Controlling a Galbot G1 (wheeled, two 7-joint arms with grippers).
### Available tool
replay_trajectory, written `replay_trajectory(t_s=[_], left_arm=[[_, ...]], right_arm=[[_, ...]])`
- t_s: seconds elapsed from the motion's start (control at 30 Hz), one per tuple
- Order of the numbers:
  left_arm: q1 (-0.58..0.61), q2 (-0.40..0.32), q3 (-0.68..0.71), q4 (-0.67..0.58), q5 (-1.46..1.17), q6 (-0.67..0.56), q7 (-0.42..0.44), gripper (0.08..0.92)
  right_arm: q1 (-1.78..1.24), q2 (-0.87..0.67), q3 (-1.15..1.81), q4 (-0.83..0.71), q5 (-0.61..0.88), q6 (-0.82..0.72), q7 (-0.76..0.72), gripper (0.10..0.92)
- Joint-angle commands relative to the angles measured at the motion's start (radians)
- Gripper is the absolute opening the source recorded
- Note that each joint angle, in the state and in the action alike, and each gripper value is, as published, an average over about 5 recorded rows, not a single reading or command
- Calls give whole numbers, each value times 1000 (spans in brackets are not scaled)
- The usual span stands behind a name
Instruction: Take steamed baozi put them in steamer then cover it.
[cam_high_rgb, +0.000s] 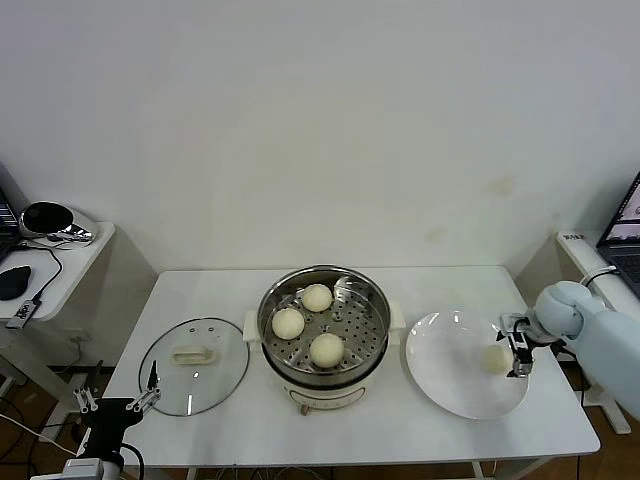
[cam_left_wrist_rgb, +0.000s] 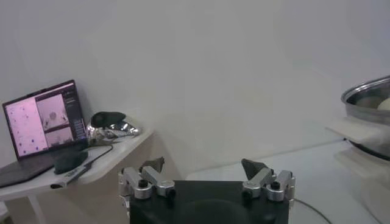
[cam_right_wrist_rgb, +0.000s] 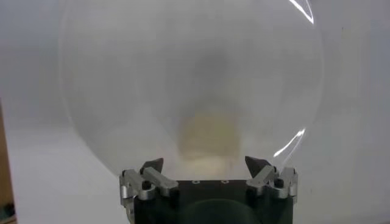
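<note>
Three cream-white baozi (cam_high_rgb: 317, 297) (cam_high_rgb: 288, 322) (cam_high_rgb: 326, 349) lie on the perforated tray of the steel steamer (cam_high_rgb: 365, 300) at the table's middle. A fourth baozi (cam_high_rgb: 495, 358) lies on a white plate (cam_high_rgb: 445, 375) at the right; in the right wrist view it (cam_right_wrist_rgb: 207, 137) is a blurred shape between the jaws. My right gripper (cam_high_rgb: 519, 347) is open just right of that baozi, its jaws (cam_right_wrist_rgb: 205, 165) spread wide. The glass cover (cam_high_rgb: 195, 365) with its cream handle lies flat left of the steamer. My left gripper (cam_high_rgb: 150, 386) is open and empty at the table's front-left corner.
A side table (cam_high_rgb: 60, 265) at the far left holds a mouse and a shiny helmet-like object. A laptop (cam_left_wrist_rgb: 46, 122) stands there in the left wrist view. The steamer's rim (cam_left_wrist_rgb: 368, 97) shows at that view's edge. Another laptop (cam_high_rgb: 625, 235) is at the far right.
</note>
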Motion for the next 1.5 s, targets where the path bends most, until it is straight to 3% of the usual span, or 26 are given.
replay_trajectory(t_s=[0.03,0.47,0.97,1.2,1.5], left_arm=[[0,-3,-23,2,-7,1,4,823],[6,0,-36,-1,-22,2,7,823],[-23,3,16,13,-41,27,18,823],[-48,3,87,32,-38,38,20,823],[-60,4,108,45,-27,40,21,823]], right_arm=[[-14,54,20,-54,-23,0,4,806],[10,7,4,-9,-7,-18,-33,629],[530,-151,-367,300,404,-167,-43,602],[835,-72,-617,415,606,-267,34,607],[995,188,-789,433,854,-399,172,611]])
